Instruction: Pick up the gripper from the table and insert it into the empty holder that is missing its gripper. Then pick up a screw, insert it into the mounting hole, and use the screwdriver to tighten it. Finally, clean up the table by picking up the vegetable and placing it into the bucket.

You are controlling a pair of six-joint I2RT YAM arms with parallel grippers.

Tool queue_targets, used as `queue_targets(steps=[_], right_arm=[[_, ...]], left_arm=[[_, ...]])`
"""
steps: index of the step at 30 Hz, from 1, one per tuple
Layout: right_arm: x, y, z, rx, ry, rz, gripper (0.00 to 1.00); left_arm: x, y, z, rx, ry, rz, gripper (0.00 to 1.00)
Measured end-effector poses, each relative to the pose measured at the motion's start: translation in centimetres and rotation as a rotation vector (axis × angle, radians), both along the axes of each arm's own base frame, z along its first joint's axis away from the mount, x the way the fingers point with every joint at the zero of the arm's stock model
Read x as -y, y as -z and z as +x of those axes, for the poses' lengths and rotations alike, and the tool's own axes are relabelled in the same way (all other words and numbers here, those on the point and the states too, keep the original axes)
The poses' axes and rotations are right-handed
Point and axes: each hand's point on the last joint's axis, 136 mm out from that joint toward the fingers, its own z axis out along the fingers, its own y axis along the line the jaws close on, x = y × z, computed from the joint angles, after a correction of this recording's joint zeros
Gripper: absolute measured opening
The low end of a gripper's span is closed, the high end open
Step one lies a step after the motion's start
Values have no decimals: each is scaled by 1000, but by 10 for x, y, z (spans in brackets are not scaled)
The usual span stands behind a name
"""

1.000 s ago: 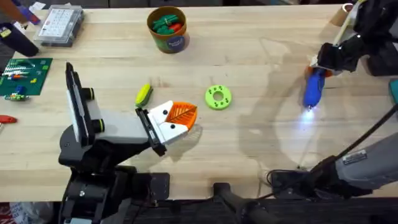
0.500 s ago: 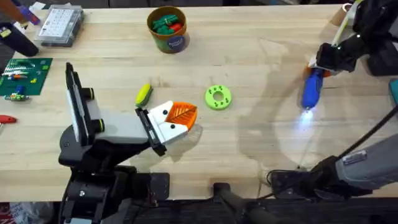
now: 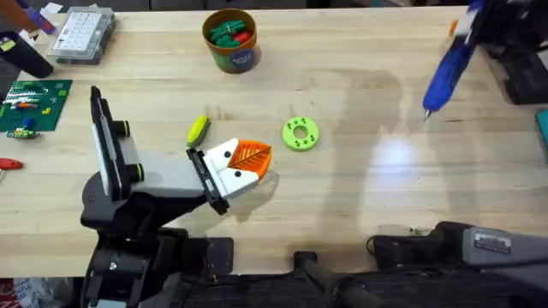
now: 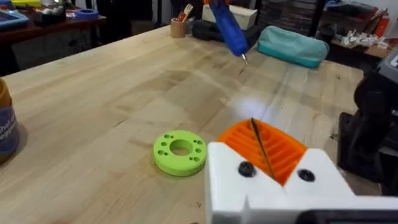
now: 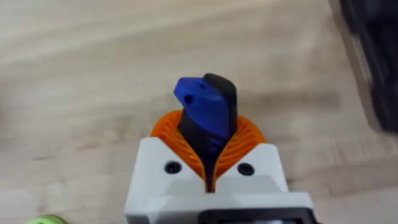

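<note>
The blue screwdriver (image 3: pixel 447 67) hangs tilted above the table's far right, bit down. My right gripper (image 3: pixel 469 19) is shut on it. In the right wrist view the orange pads (image 5: pixel 245 140) of this gripper (image 5: pixel 208 152) clamp the screwdriver's blue body (image 5: pixel 202 106). The orange ribbed gripper (image 3: pixel 250 157) sits in the white holder (image 3: pixel 224 171) at the left arm's tip, resting low near the table's middle. In the left wrist view the orange gripper (image 4: pixel 264 144) shows a thin dark seam and nothing between the pads. The yellow-green vegetable (image 3: pixel 198 130) lies just beyond the holder. The orange-brown bucket (image 3: pixel 230 38) stands at the back.
A lime-green ring (image 3: pixel 300 134) lies right of the holder. At the back left are a clear compartment box (image 3: pixel 81 34) and a green circuit board (image 3: pixel 32 103), with a red-handled tool (image 3: pixel 7 162) at the left edge. A teal pouch (image 4: pixel 292 46) lies far right.
My right gripper has lifted the screwdriver off the table and up toward the far right corner. Its light spot has slid left on the wood. The left arm has not moved.
</note>
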Motion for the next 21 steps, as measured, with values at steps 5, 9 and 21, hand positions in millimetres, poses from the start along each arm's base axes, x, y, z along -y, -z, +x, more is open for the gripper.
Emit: queue_targets(steps=[5, 9, 21], right_arm=[[-31, -64, 9, 229, -109, 7, 19], [-62, -101, 9, 347, -210, 25, 19], [-194, -241, 6, 645, -665, 148, 19]], left_arm=[[0, 0, 0, 0, 0, 0, 17], [0, 0, 0, 0, 0, 0, 17], [0, 0, 0, 0, 0, 0, 17]])
